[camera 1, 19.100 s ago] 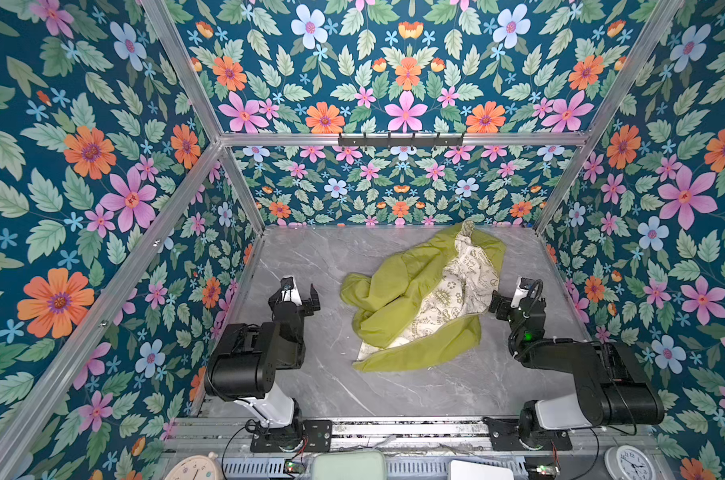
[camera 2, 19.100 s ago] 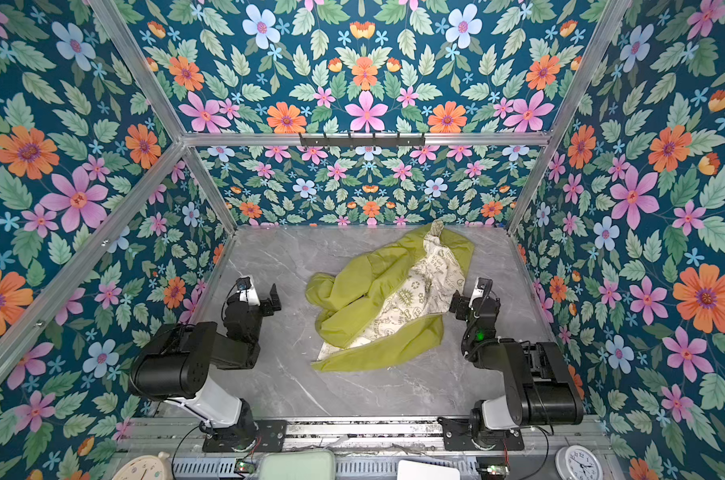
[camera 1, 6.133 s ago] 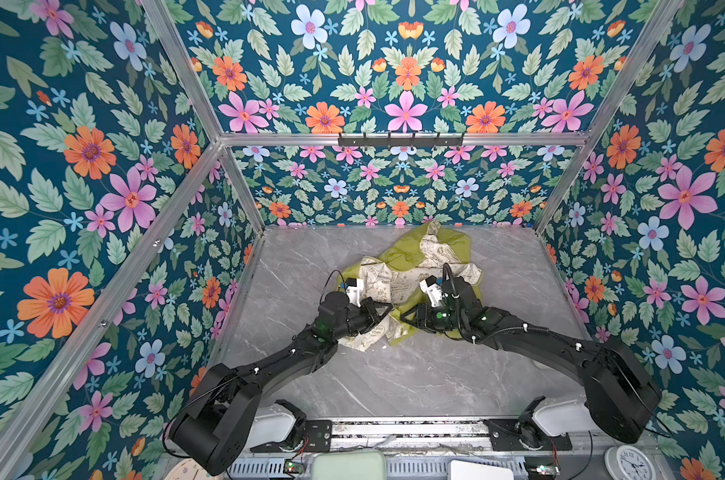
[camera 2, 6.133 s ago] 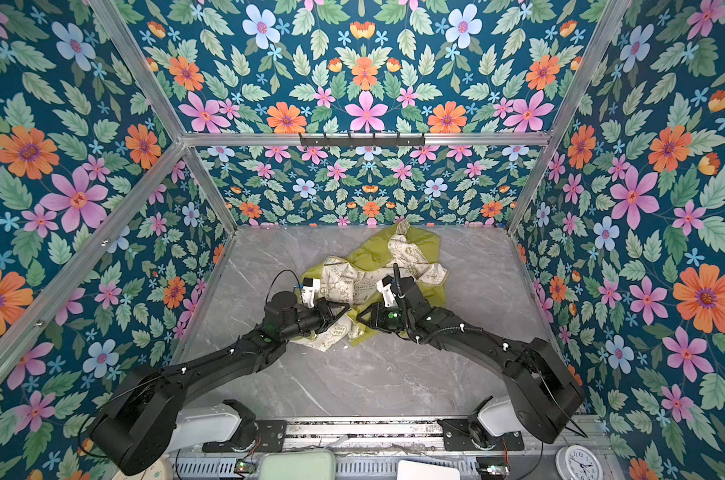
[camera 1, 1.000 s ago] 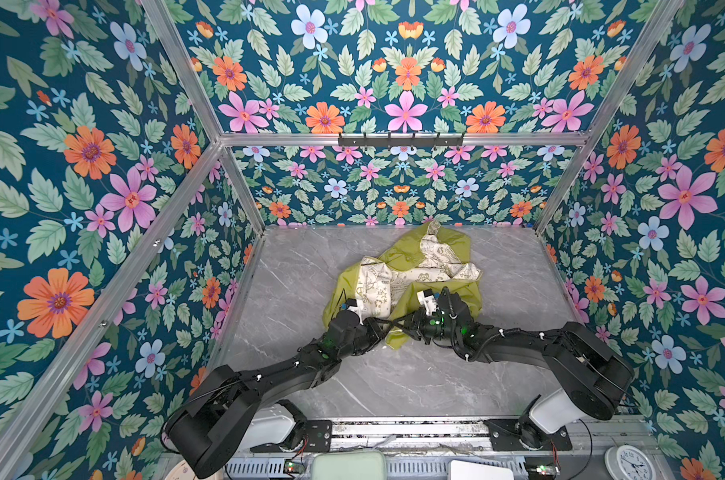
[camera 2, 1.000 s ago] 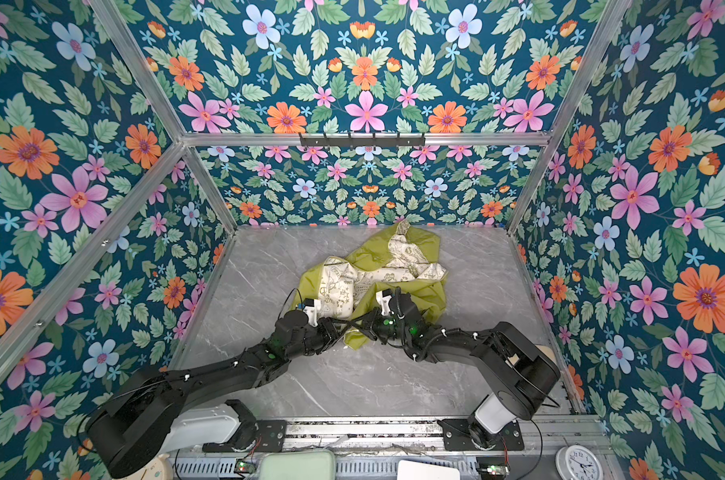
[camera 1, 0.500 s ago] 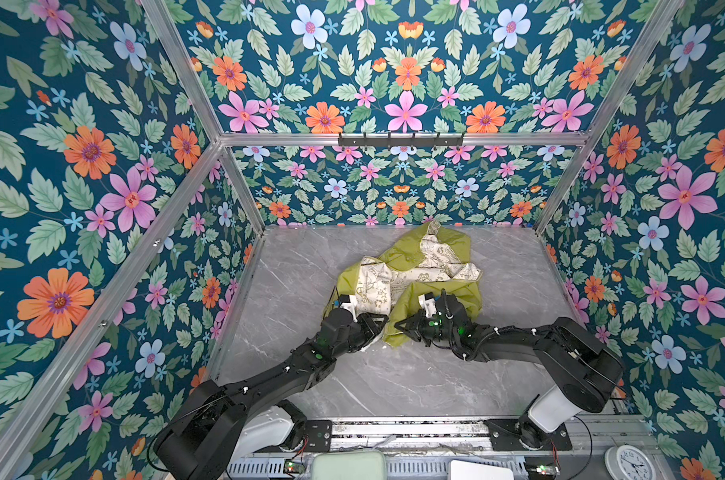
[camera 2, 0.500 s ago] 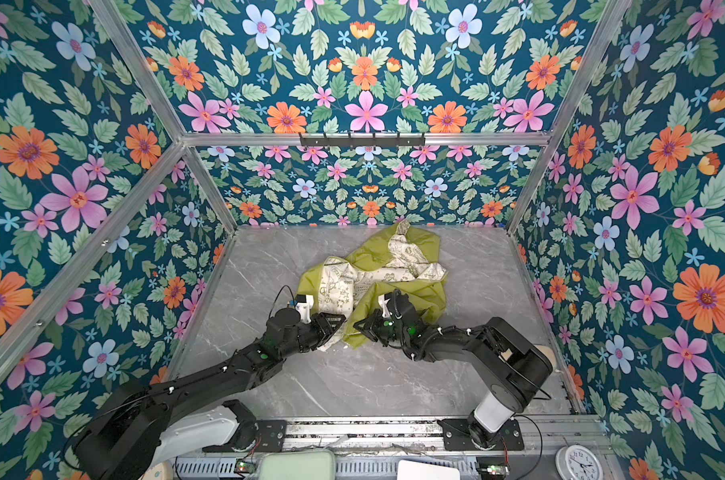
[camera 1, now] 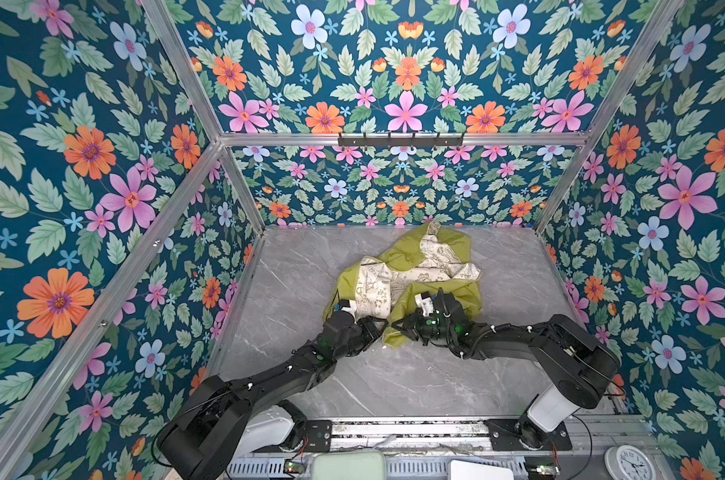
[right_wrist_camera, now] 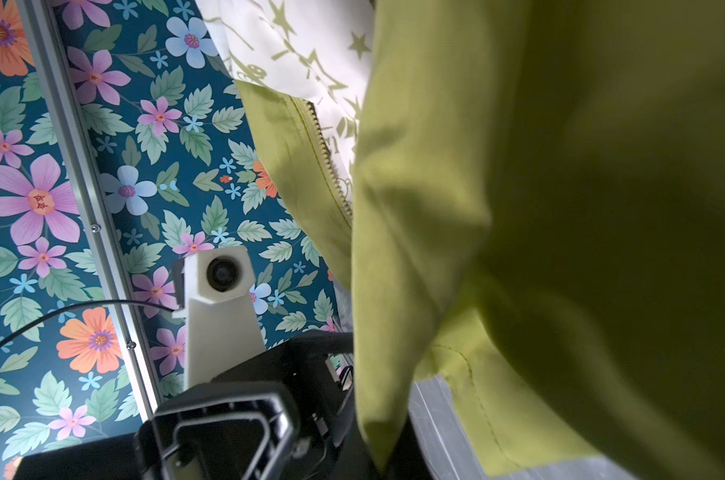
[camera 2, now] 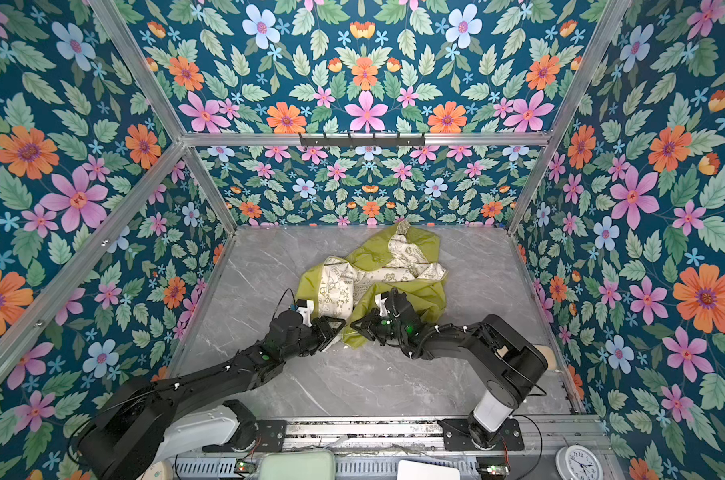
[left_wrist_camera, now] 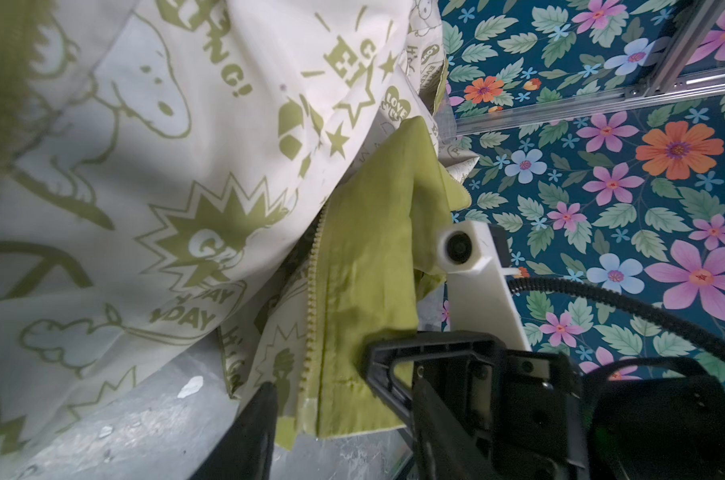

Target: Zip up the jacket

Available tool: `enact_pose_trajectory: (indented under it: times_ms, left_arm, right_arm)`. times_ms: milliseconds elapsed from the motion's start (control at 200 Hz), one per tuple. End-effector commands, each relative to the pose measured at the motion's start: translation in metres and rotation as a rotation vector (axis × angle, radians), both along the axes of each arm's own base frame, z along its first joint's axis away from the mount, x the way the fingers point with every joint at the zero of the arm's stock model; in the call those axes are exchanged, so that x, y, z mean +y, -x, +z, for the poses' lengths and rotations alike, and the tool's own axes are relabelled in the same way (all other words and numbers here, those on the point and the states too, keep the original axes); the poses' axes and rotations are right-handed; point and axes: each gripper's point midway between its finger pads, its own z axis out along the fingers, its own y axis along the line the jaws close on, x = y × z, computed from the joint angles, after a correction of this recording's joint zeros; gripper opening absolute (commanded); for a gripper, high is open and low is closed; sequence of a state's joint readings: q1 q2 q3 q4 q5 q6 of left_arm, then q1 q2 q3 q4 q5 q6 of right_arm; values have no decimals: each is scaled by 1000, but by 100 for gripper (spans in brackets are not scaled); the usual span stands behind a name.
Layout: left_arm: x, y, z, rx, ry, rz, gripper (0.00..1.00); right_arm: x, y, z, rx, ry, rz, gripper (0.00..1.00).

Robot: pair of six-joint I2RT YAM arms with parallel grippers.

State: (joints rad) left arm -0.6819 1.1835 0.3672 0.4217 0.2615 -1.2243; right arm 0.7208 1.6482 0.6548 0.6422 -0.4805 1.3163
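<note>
Two halves of the zipper (left_wrist_camera: 311,316) need aligning at the hem: our right gripper (camera 1: 395,326) clamps the jacket (camera 1: 410,249) edge; whether our left gripper (camera 1: 378,322) grips, we cannot tell.

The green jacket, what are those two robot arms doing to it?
Two robot arms are trying to zip up the jacket. It lies crumpled on the grey table with its cartoon lining showing. The right gripper is shut on a green front panel near the bottom corner. The left gripper sits close beside it, next to the zipper teeth along that panel's edge. I can't tell if it is gripping anything. The teeth are bare, so nothing is zipped yet.
</note>
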Motion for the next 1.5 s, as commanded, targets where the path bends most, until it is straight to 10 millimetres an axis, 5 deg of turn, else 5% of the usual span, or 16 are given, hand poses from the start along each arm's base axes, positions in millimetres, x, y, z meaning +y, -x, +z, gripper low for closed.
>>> enact_pose_trajectory:
  times_ms: [0,390,585,765,1155,1495]
  left_arm:
    - [-5,-7,11,-26,60,-13,52]
    - [-16,-20,31,-57,113,-38,26]
    - [8,-16,17,-34,84,25,53]
    - [-9,-19,34,-61,178,-28,55]
    - [-13,-21,40,-75,194,-36,11]
    - [-23,-30,53,-99,156,-56,0]
  right_arm:
    - [6,-2,14,-23,-48,12,0]
    - [8,-2,24,-46,-45,25,0]
    - [7,0,30,-57,-50,28,0]
    - [7,-1,36,-98,-33,45,0]
    - [10,-1,39,-106,-19,64,2]
    - [-7,7,50,-131,-2,32,39]
